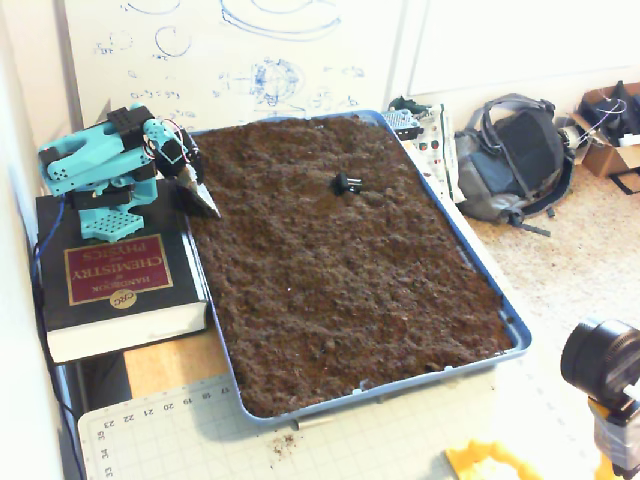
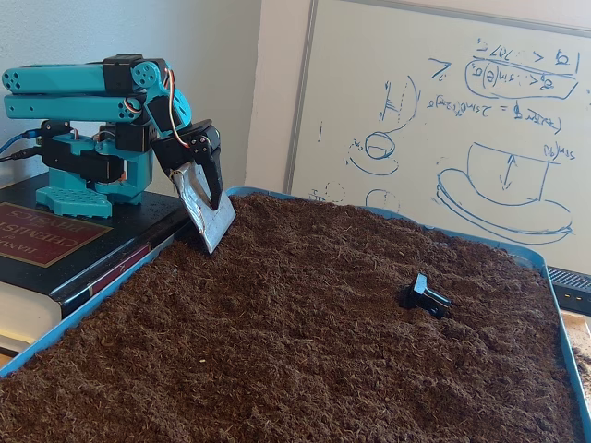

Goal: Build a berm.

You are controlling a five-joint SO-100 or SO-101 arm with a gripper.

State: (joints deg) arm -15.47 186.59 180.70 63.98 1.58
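Note:
A blue tray (image 1: 478,262) (image 2: 83,309) holds dark brown crumbly soil (image 1: 340,290) (image 2: 305,360) that lies roughly level in both fixed views. No berm is in view. The turquoise arm (image 1: 95,165) (image 2: 83,92) is folded back at the tray's left edge. Its gripper (image 1: 210,208) (image 2: 214,221) carries a flat metal blade (image 2: 205,208) that points down just over the soil's left rim. The black finger (image 2: 213,175) lies against the blade, so the gripper looks shut. A small black object (image 1: 348,183) (image 2: 425,297) sits on the soil, far from the gripper.
The arm's base stands on a thick black book (image 1: 120,285) (image 2: 46,240) left of the tray. A grey backpack (image 1: 515,155) lies on the floor to the right. A whiteboard (image 2: 443,111) leans behind the tray. A camera (image 1: 600,360) and a cutting mat (image 1: 200,430) are in front.

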